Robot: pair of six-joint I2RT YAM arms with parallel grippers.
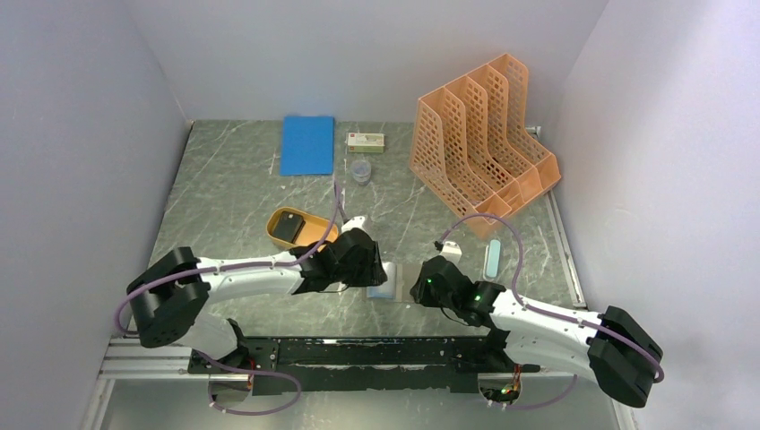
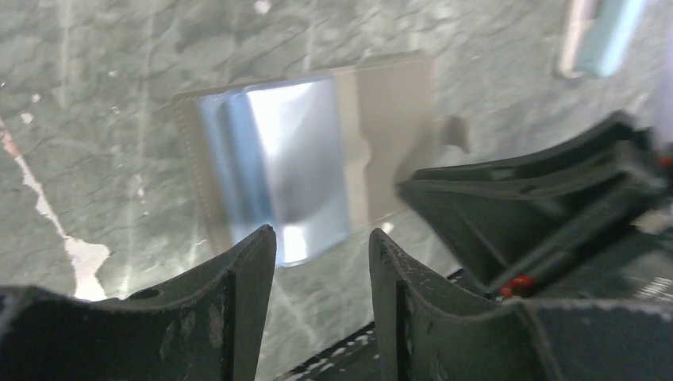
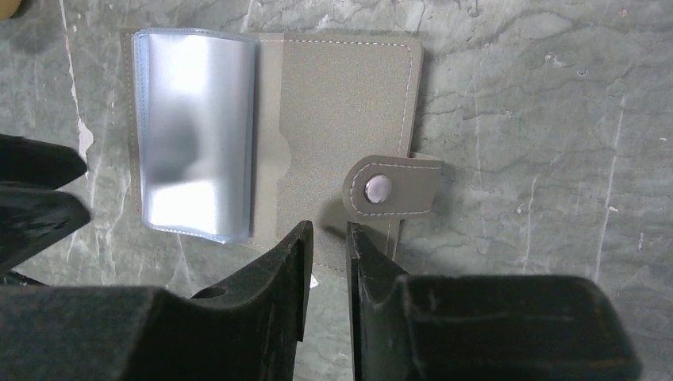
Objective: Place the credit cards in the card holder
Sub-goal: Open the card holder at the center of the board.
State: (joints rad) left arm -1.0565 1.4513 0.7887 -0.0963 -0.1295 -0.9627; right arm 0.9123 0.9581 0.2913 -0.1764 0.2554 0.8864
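Grey-brown fabric card holder point(image 3: 341, 119) lies open on the marbled worktop point(image 3: 540, 119), long axis crosswise in the right wrist view, snap tab rightward; left end effector point(image 2: 321, 246) and right end effector point(image 3: 327, 238) stand parted, empty.

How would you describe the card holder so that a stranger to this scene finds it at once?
Look at the green marble table, toward the middle of its near edge. Between the left gripper and the right gripper lies the card holder, opened flat. Only it is grey-brown, with shiny clear sleeves and a snap tab.
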